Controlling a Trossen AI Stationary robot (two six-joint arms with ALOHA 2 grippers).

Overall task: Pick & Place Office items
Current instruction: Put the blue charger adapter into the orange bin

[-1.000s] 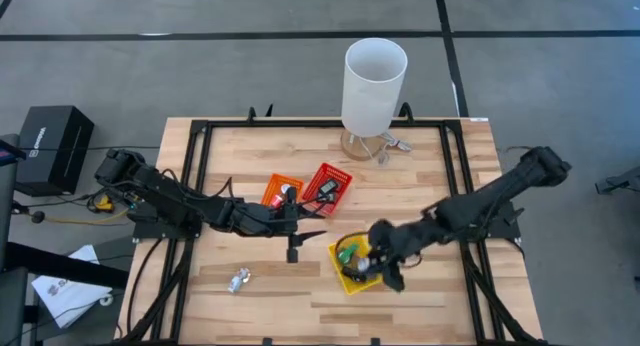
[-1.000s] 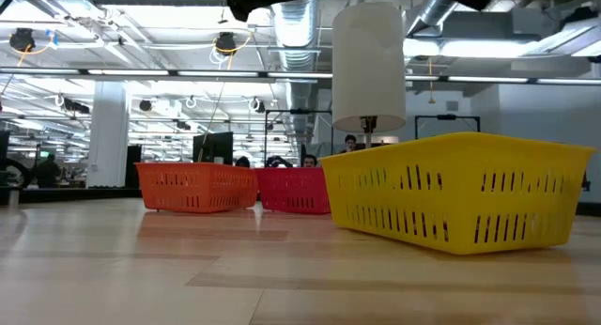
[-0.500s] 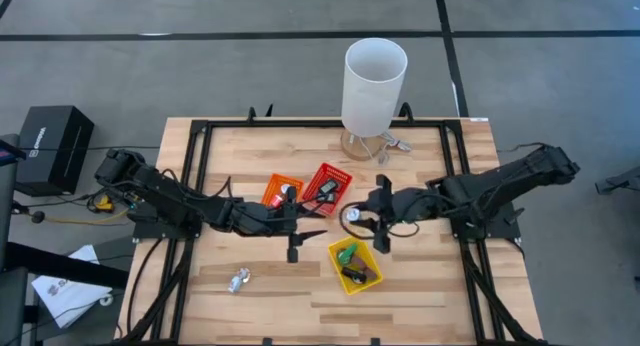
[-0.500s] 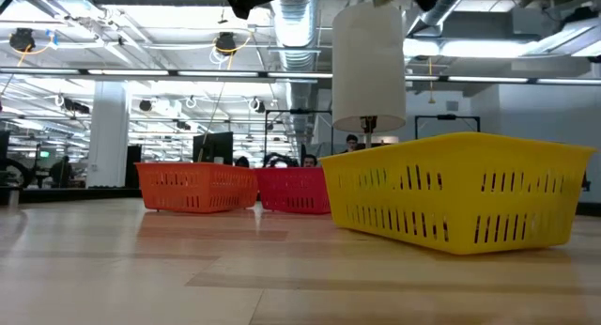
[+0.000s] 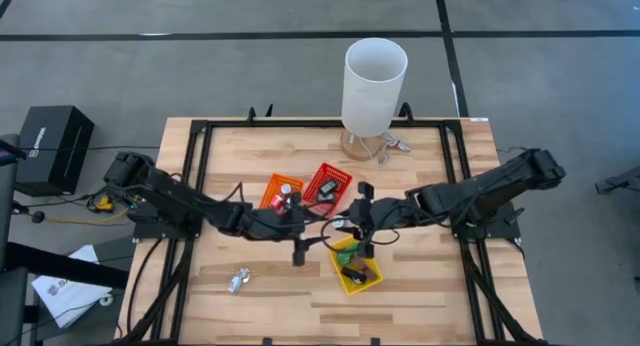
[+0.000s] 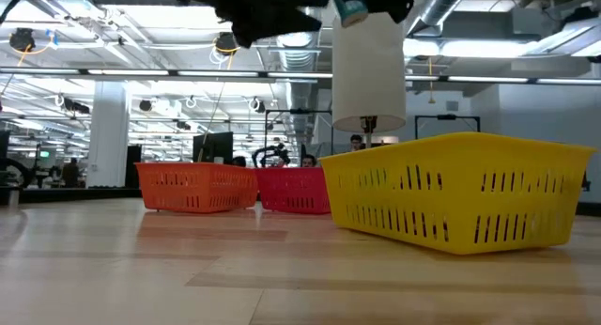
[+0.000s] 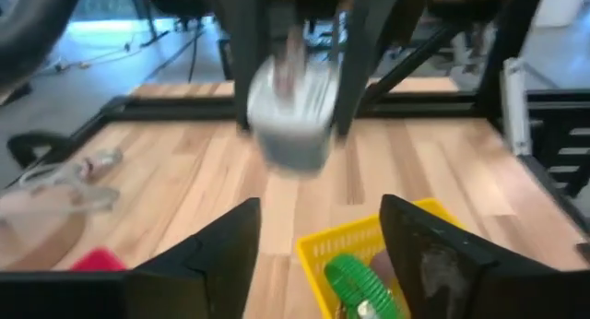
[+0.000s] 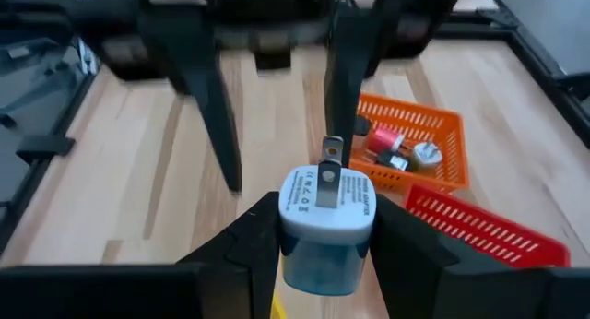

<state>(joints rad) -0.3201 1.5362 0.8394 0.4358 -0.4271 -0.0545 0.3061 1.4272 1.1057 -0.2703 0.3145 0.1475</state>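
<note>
Right gripper (image 8: 324,229): jaws clenched on a small white plug adapter (image 8: 324,213), one on each flank of its body. The metal prongs point away from the wrist. Seen from above, this gripper (image 5: 358,224) hangs over the middle of the tabletop (image 5: 420,286), at the far-left corner of the yellow basket (image 5: 343,278).

Key relation: the adapter is carried in the air, not resting on anything. The red basket (image 5: 340,173) lies just beyond and to the left of it, the orange basket (image 5: 275,182) further left again. Judged likely destination is 1 of these 2; the right wrist view has both ahead of the jaws, orange (image 8: 452,135) already holding small items, red (image 8: 498,231) nearer.

Obstruction: the left gripper (image 5: 298,236) reaches in from the left with its jaws spread apart and empty, close to the right gripper and between it and the orange basket. In the right wrist view its 2 dark fingers (image 8: 207,102) stand directly ahead of the adapter. Judged risk: contact between arms if the right moves straight to the orange basket.

Other items: green ring (image 7: 359,280) and dark pieces in the yellow basket; a silvery clip (image 5: 238,279) alone on the tabletop near the left front. White cylinder (image 5: 374,86) at the far edge, well apart.
</note>
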